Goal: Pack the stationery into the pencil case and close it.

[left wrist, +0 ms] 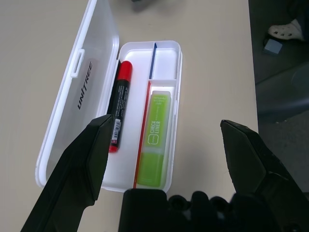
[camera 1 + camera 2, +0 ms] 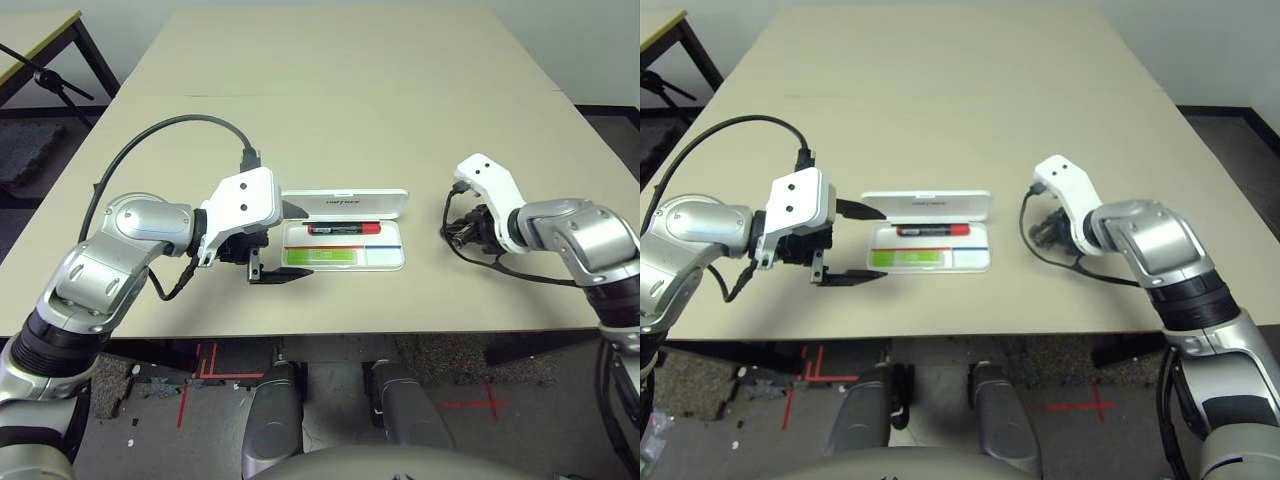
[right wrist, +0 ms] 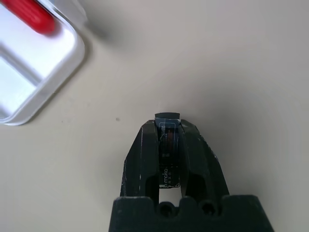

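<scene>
The white pencil case lies open in the middle of the table, lid folded back. Its tray holds a black marker with a red cap and a lime-green highlighter; the left wrist view shows the marker and the highlighter side by side. My left gripper stands open at the case's left end, one finger on each side of the tray. To the right of the case, just above the tabletop, my right gripper is shut on a small dark block.
The beige table stretches far behind the case. A black cable arcs over my left arm. Off the table's left side are a dark stand and another table.
</scene>
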Robot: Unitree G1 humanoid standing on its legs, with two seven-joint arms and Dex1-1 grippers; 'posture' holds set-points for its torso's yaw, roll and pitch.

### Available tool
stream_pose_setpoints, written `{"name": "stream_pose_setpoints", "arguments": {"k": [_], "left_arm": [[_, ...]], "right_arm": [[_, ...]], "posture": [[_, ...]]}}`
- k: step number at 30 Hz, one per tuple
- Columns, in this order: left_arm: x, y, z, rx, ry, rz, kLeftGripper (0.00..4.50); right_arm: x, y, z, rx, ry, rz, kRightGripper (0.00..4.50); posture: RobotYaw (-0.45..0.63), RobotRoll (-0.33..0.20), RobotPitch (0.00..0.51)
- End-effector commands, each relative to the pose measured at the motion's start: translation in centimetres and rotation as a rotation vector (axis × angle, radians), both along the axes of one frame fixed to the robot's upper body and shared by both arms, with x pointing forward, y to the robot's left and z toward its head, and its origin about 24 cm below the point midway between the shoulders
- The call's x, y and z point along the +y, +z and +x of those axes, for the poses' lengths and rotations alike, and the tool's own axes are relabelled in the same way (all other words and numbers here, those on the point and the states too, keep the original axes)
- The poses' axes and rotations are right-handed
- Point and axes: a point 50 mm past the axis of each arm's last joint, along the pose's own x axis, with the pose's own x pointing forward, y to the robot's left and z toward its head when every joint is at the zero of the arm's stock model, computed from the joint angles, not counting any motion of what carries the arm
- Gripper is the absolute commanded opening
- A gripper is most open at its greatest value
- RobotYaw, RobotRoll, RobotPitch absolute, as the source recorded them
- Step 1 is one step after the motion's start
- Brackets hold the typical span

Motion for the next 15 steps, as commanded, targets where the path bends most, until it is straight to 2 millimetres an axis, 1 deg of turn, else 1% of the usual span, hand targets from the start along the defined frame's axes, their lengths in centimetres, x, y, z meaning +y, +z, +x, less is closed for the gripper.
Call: {"name": "stream_pose_setpoints", "arguments": {"k": [1,5,7,9,15], "left_arm": [[0.4,-0.4,0.1,0.007,0.01,0.016,4.5],[0.5,-0.4,0.2,0.005,0.012,0.017,4.5],[0.5,-0.5,0.2,0.004,0.014,0.019,4.5],[0.6,-0.5,0.2,0.003,0.015,0.019,4.5],[0.7,-0.7,0.1,0.005,0.022,0.021,4.5]], "right_arm": [[0.4,0.8,-0.4,-0.063,0.232,0.017,0.29],[0.4,0.8,-1.2,-0.08,0.458,-0.022,0.29],[0.6,0.6,-1.7,-0.059,0.56,-0.035,0.29],[0.8,0.5,-1.9,-0.047,0.608,-0.039,0.29],[2.3,1.0,-1.8,-0.054,0.69,-0.031,0.29]], "posture": [[-0.03,0.0,0.122],[-0.03,0.0,0.122],[-0.02,0.0,0.122],[-0.02,0.0,0.123],[-0.01,0.0,0.126]]}}
